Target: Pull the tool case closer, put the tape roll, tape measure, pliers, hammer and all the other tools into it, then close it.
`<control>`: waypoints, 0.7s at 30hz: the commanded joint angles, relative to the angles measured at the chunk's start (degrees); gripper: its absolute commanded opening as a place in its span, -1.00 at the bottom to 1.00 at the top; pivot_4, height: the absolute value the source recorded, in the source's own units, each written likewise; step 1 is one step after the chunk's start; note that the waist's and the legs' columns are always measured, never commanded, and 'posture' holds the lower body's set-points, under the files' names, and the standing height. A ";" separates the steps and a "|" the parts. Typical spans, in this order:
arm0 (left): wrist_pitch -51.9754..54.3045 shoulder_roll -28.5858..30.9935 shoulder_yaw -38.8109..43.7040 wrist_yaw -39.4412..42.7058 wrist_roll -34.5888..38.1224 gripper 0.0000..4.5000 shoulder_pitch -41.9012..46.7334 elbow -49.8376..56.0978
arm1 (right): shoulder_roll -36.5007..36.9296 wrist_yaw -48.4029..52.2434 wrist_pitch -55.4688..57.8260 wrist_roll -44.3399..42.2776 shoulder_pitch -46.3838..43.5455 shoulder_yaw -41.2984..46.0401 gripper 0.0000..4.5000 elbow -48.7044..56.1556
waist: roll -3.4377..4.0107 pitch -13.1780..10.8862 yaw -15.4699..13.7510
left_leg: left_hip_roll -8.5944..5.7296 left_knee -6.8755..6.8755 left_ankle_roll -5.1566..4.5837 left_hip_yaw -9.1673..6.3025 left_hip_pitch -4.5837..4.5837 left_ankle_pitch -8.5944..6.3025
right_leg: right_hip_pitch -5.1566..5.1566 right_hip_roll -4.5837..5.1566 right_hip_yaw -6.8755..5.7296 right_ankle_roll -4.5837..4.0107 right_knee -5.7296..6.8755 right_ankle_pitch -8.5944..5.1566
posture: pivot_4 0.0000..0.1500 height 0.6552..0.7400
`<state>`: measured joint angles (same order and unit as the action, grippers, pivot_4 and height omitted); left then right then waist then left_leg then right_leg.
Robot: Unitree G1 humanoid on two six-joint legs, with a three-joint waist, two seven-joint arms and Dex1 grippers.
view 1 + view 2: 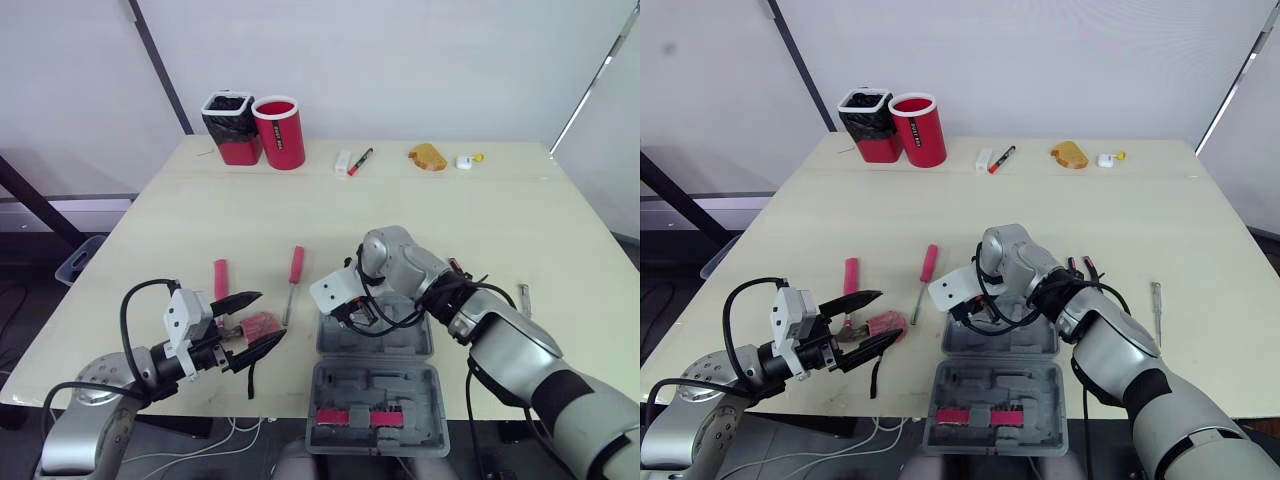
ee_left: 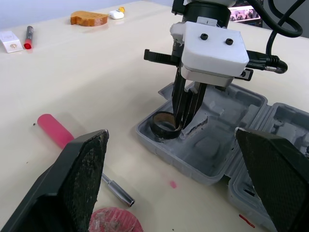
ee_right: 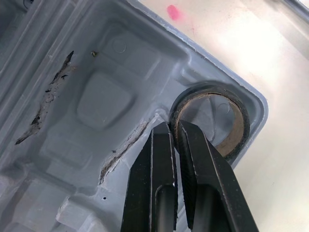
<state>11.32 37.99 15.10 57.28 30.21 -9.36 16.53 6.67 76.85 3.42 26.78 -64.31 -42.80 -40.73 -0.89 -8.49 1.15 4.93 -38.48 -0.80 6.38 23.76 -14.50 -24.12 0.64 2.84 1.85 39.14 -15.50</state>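
Open grey plastic tool case [image 3: 104, 104] at the near edge of the pale bench [image 1: 500, 210], with the right gripper [image 3: 175, 126] fingers clenched on the wall of the black, brown-cored tape roll [image 2: 161, 133] in a corner of the case, and the left gripper [image 1: 268, 316] fingers spread wide and empty.

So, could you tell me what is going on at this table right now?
The robot's right gripper is pinching the wall of the tape roll, which sits down in a corner of the open tool case. The left gripper hangs open by a pink tool on the table. A red-handled screwdriver lies outside the case.
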 commanded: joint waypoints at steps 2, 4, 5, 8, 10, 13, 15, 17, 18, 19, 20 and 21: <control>-0.92 -0.22 -0.24 0.24 0.07 1.00 0.05 0.30 | -0.46 -1.55 -1.09 -0.09 -1.98 1.38 -0.55 0.02 | 0.00 0.00 0.00 | 0.00 0.00 0.00 0.00 0.00 0.00 | 0.00 0.00 0.00 0.00 0.00 0.00 | 1.00 1.00; -0.91 -0.26 -0.32 0.28 0.10 1.00 0.02 0.34 | -0.65 -2.72 -1.41 -0.01 -2.45 1.57 -0.12 -0.58 | 0.00 0.00 0.00 | 0.00 0.00 0.00 0.00 0.00 0.00 | 0.00 0.00 0.00 0.00 0.00 0.00 | 1.00 1.00; -0.90 -0.23 -0.34 0.33 0.14 1.00 -0.02 0.35 | -0.78 -3.29 -1.44 -0.04 -2.65 1.71 0.09 -0.90 | 0.00 0.00 0.00 | 0.00 0.00 0.00 0.00 0.00 0.00 | 0.00 0.00 0.00 0.00 0.00 0.00 | 1.00 1.00; -0.89 -0.13 -0.46 0.46 0.20 1.00 0.16 0.08 | -0.65 -3.22 -1.25 -0.34 -2.81 1.88 0.09 -0.85 | 0.00 0.00 0.00 | 0.00 0.00 0.00 0.00 0.00 0.00 | 0.00 0.00 0.00 0.00 0.00 0.00 | 1.00 1.00; -0.90 -0.07 -0.52 0.52 0.23 1.00 0.25 -0.05 | -0.47 -3.02 -1.05 -0.51 -2.75 2.08 0.09 -0.40 | 0.00 0.00 0.00 | 0.00 0.00 0.00 0.00 0.00 0.00 | 0.00 0.00 0.00 0.00 -0.01 0.00 | 1.00 1.00; -0.91 -0.03 -0.58 0.54 0.29 1.00 0.24 -0.02 | -0.14 -2.88 0.71 -2.36 -1.90 4.17 0.09 1.87 | 0.00 0.00 0.00 | 0.00 0.01 0.00 0.00 0.01 0.00 | 0.00 0.00 0.00 0.00 -0.01 0.00 | 1.00 1.00; -1.02 0.02 -0.57 0.63 0.21 1.00 0.31 -0.13 | 0.29 -3.37 2.96 -4.81 -0.31 6.91 0.09 4.39 | -0.01 0.00 -0.02 | 0.00 0.01 0.00 0.00 0.01 0.00 | -0.01 0.01 0.00 0.00 -0.01 0.00 | 1.00 1.00; -1.25 0.14 -0.42 0.72 0.08 1.00 0.89 -0.64 | 0.77 -7.27 4.85 -7.82 2.90 11.59 0.09 7.42 | -0.03 0.01 -0.07 | 0.00 0.02 0.00 -0.01 0.01 0.00 | 0.00 0.01 0.00 0.00 -0.02 0.00 | 1.00 1.00; -1.33 0.24 -0.34 0.83 0.04 1.00 1.12 -0.88 | 0.98 -9.36 5.94 -8.92 4.68 13.70 0.09 8.91 | -0.05 0.02 -0.21 | 0.00 0.02 0.00 -0.01 0.01 0.00 | 0.00 0.01 -0.01 0.00 -0.02 0.00 | 1.00 1.00; -1.40 0.31 -0.31 0.91 0.02 1.00 1.27 -1.06 | 1.15 -10.72 6.82 -9.59 5.95 15.04 0.09 10.12 | -0.04 0.02 -0.25 | 0.00 0.03 0.00 -0.02 0.01 0.00 | 0.01 0.02 -0.02 0.00 -0.03 0.00 | 1.00 1.00; -1.49 0.41 -0.26 1.04 0.06 1.00 1.33 -1.27 | 1.33 -11.43 7.58 -10.00 6.95 15.72 0.09 11.14 | -0.04 0.02 -0.26 | 0.00 0.02 0.00 -0.02 0.01 0.00 | 0.02 0.03 -0.02 0.00 -0.03 0.00 | 1.00 1.00; -1.58 0.44 -0.28 1.22 0.15 1.00 1.46 -1.59 | 1.19 -12.10 9.64 -11.57 8.88 17.27 0.09 12.94 | -0.05 0.03 -0.25 | -0.01 0.02 0.00 -0.01 0.02 0.00 | 0.01 0.04 -0.02 0.01 -0.04 0.00 | 1.00 1.00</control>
<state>10.89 37.94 13.84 57.91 30.16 -8.27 14.64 7.81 66.38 10.87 17.63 -56.13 -28.50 -31.52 -0.94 -8.46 0.90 4.92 -38.46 -0.79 6.38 23.78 -14.51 -24.11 0.69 2.83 1.86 39.10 -15.49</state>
